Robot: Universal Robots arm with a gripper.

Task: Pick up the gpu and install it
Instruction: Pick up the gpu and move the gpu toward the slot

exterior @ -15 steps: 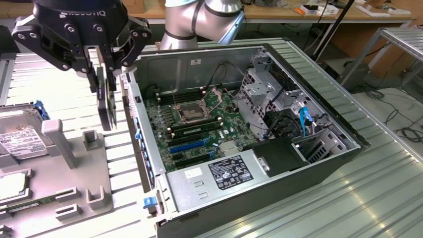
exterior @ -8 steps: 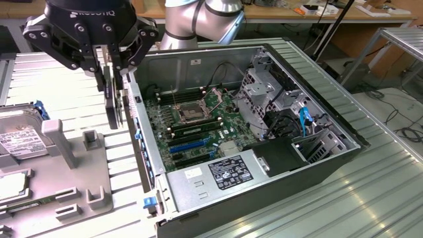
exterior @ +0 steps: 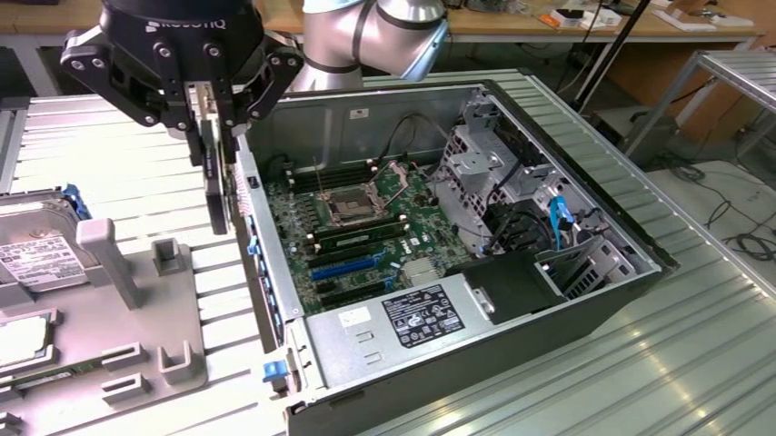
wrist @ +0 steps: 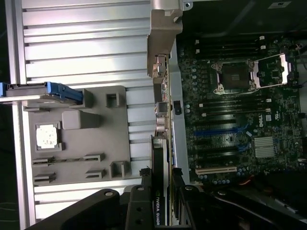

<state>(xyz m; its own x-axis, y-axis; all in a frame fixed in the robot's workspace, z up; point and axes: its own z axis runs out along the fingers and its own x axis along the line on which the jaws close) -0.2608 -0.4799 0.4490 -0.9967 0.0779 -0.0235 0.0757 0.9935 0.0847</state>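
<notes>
In the exterior view we see the gripper [exterior: 209, 109] at about eleven o'clock of the frame, its black fingers [exterior: 249, 95] closed narrowly on the gpu [exterior: 216, 177]. The card hangs on edge, lifted clear of the grey parts fixture [exterior: 134, 318], just outside the near wall of the open computer case [exterior: 582, 300]. Inside the case we make out the motherboard [exterior: 363, 236] with its CPU socket [exterior: 343, 207], blue expansion slots [exterior: 345, 266] and the power supply [exterior: 394, 322] at six o'clock of the case. A hard drive [exterior: 36, 259] with a white label sits in the fixture at nine o'clock. Everything rests on a ribbed metal table [exterior: 679, 363]; wooden workbenches [exterior: 510, 23] stand behind, and cables [exterior: 740, 227] lie on the floor at three o'clock.

The wrist view adds the card's detail: we look along the gpu [wrist: 160, 158] from between the fingers [wrist: 139, 206], reading white lettering on its dark edge and seeing the silvery end bracket [wrist: 163, 33] at twelve o'clock. Here the card lies over the case wall [wrist: 176, 134], between fixture [wrist: 79, 143] and motherboard [wrist: 235, 110]. A CPU [wrist: 48, 135] sits in a fixture pocket at nine o'clock, near the blue-railed hard drive [wrist: 43, 91].
</notes>
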